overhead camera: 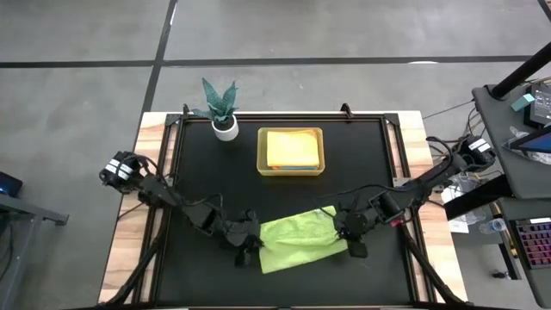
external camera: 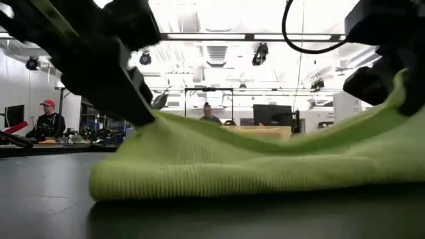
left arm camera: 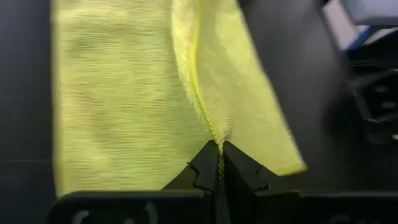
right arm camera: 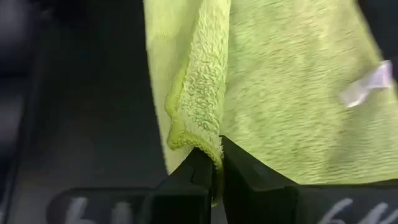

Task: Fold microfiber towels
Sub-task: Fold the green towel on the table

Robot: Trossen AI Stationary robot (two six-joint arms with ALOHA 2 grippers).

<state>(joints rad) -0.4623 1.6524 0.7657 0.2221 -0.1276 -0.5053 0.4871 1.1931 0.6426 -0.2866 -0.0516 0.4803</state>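
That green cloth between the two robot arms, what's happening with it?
The robot is folding a lime green microfiber towel on the black table. The left hand pinches its left edge and the right hand pinches the right edge, both shut on the fabric, lifting the ends while the middle sags onto the table. Behind it, a translucent yellow rectangular bin holds more cloths, with a small potted plant beside it.

I am finding nothing readable anywhere around me. Pale marks are showing on my right gripper's (right arm camera: 216,180) body, too blurred and cut off to make out. A small white tag is sitting on the lime green towel (right arm camera: 292,93), blank from here.
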